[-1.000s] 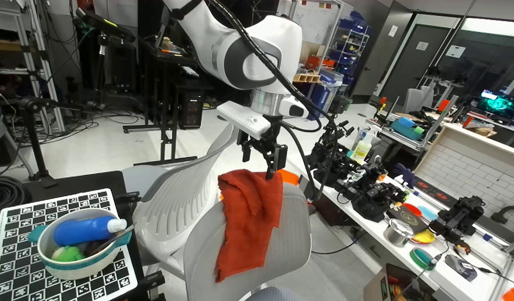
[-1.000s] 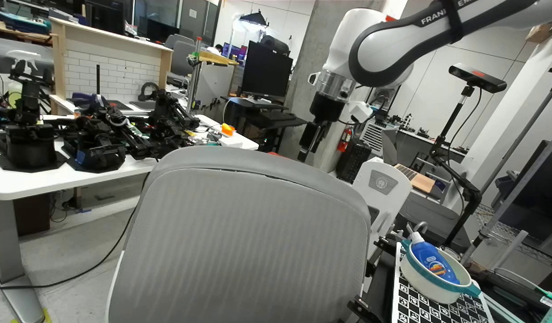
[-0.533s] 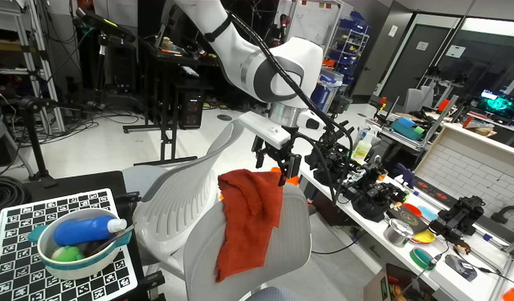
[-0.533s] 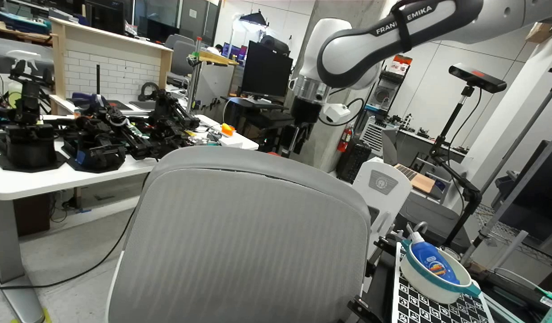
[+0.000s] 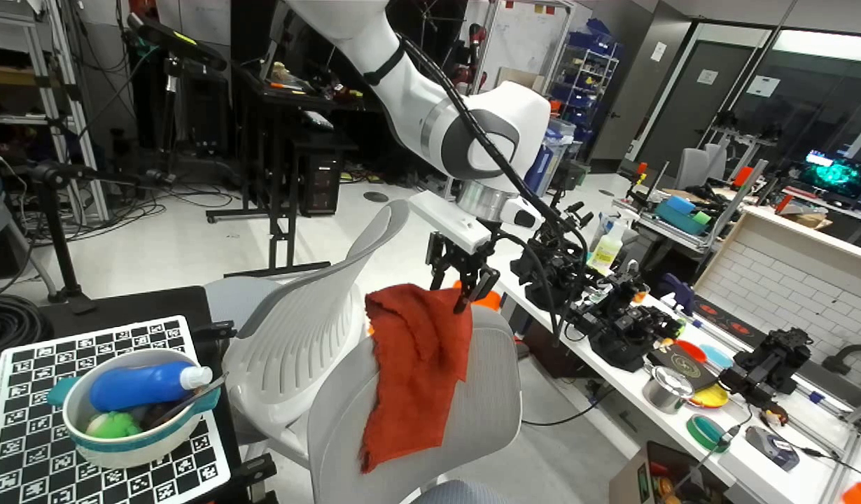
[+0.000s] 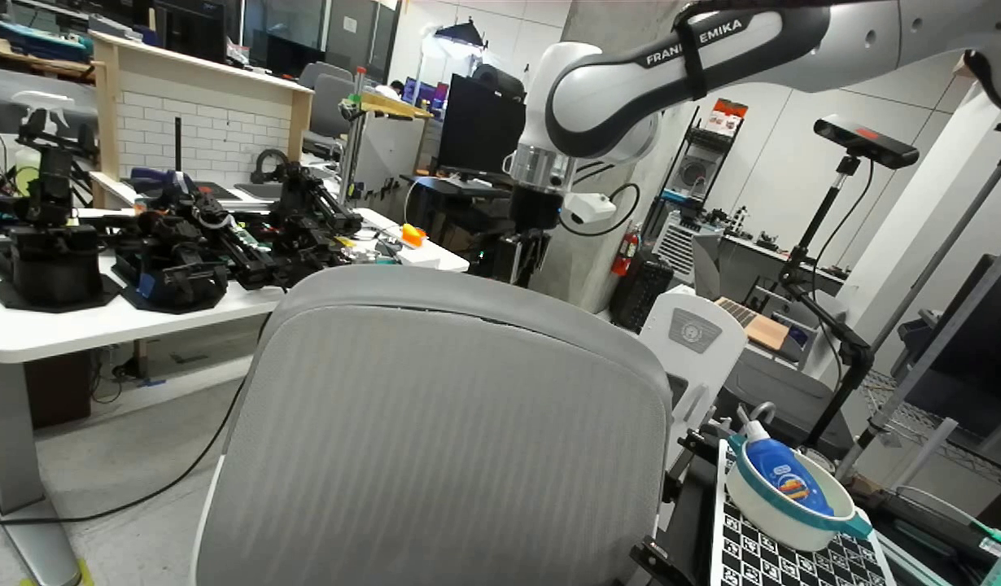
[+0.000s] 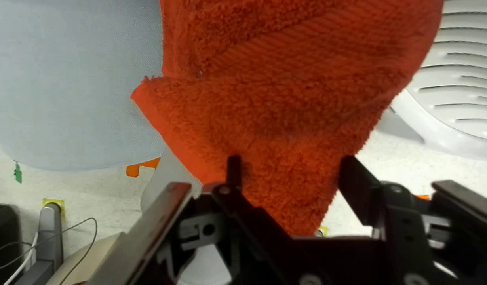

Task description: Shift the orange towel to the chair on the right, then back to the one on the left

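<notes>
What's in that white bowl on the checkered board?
The white bowl holds a blue bottle with a white cap, a lumpy green item and something dark I can't identify. They cover its bottom, so anything beneath is hidden.

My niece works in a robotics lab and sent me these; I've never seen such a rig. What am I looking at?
You're looking at a robot arm, white and jointed, ending in a black claw. Two cameras stand outside it and give the wide views; the close-up comes from a camera carried on the arm, so the claw's fingers loom large. An orange towel hangs over the back of a gray chair, beside a slatted chair. Nearby, a pot with a blue bottle in it sits on a patterned board. Nothing looks held: the claw is open, and in the wrist view the towel shows between its fingers. Whether they touch it is hard to tell.
</notes>
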`<action>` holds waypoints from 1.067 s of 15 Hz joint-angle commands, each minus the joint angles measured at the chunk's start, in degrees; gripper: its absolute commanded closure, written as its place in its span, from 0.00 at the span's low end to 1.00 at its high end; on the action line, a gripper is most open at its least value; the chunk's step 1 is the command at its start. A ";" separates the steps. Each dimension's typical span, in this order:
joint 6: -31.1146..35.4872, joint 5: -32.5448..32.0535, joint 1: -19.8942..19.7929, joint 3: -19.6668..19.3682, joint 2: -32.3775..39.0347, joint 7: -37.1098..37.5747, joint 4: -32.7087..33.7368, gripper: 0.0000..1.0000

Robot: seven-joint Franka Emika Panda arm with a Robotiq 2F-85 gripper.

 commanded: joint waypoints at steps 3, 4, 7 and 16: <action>-3.00 0.97 -0.57 0.06 1.87 -0.91 3.34 0.80; -3.00 0.90 -0.60 0.01 1.56 -0.87 2.99 0.88; -2.24 0.84 -0.76 -0.17 -0.82 -0.81 1.02 1.00; 0.14 0.27 -1.12 -1.17 -12.01 -0.40 -6.44 0.98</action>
